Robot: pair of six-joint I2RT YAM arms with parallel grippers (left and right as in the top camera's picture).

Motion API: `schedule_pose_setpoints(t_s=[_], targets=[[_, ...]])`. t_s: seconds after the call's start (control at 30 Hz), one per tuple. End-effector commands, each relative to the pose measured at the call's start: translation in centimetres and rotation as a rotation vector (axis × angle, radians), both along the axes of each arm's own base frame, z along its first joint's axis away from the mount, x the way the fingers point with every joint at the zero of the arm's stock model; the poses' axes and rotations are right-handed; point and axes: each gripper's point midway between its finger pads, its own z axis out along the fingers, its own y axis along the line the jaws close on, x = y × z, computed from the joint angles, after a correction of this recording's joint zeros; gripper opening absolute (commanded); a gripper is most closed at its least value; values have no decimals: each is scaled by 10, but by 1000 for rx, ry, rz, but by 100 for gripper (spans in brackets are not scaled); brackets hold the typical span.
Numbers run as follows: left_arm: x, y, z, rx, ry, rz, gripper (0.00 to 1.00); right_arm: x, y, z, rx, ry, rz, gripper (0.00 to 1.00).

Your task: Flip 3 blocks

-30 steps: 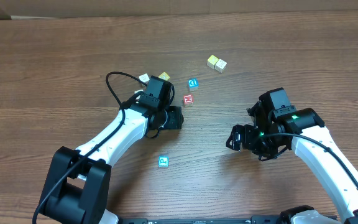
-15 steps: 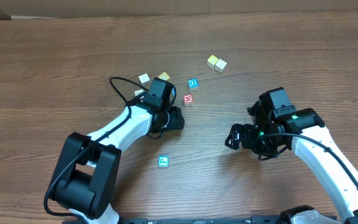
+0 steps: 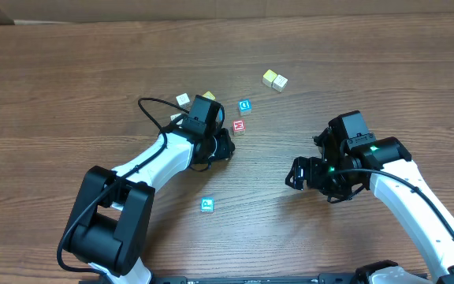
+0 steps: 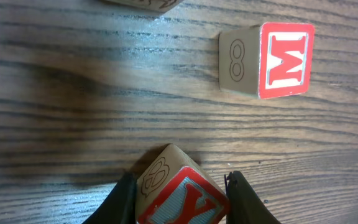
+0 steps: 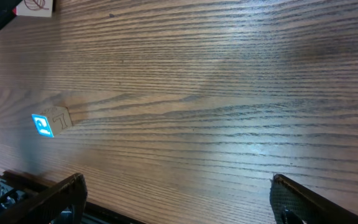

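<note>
The left gripper [image 4: 179,182] pinches the red Y block [image 4: 185,202], which sits tilted between its jaws. I'd roll the wrist slowly and keep the pinch square so the cube can't twist out. The red M block [image 4: 269,59] lies near at one o'clock, so I'd turn away from it. The blue P block [image 3: 206,204] waits at six o'clock, well apart. The right gripper [image 3: 294,175] hangs wide open over the table [image 3: 69,63] at three o'clock, leaving room.

Dark, streaked wood-grain tabletop [image 4: 73,74] with a soft sheen. In the left claw [image 4: 179,190], pale matt wooden cube with smooth red-printed Y face [image 4: 166,186]; beyond the claw, like-finished wooden cube with red M face [image 4: 266,59].
</note>
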Motion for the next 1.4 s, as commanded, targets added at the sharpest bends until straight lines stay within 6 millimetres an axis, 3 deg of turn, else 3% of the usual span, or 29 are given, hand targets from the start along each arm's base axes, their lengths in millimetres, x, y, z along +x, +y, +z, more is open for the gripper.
schedule_pose_setpoints(t_s=[0.0, 0.27, 0.4, 0.53, 0.67, 0.83, 0.93, 1.03, 1.17, 1.23, 1.37], targets=[[-12, 2, -10, 5, 67, 6, 4, 3, 1, 4, -1, -26, 18, 95], [-26, 16, -16, 83, 97, -74, 4, 1, 1, 4, -3, -22, 28, 95], [-30, 26, -17, 158, 87, -161, 21, 1, 1, 4, -3, -22, 28, 95], [-31, 29, -13, 198, 64, -287, 17, 1, 1, 4, -3, -22, 28, 95], [-31, 29, -10, 228, 35, -414, 38, 1, 1, 4, -4, -25, 31, 96], [-24, 26, -4, 247, -24, -546, 36, 1, 0, 3, -7, -25, 31, 100], [-21, 24, -1, 258, -51, -604, 48, 1, 0, 3, -7, -26, 31, 100], [-19, 23, 1, 264, -70, -641, 52, 1, 0, 3, -7, -26, 31, 100], [-17, 23, 2, 269, -83, -665, 65, 1, 0, 3, -7, -26, 31, 100], [-18, 23, 1, 268, -81, -665, 61, 1, 0, 3, -7, -26, 31, 100], [-25, 26, 0, 254, -17, -567, 31, 1, 0, 3, -7, -26, 31, 100]])
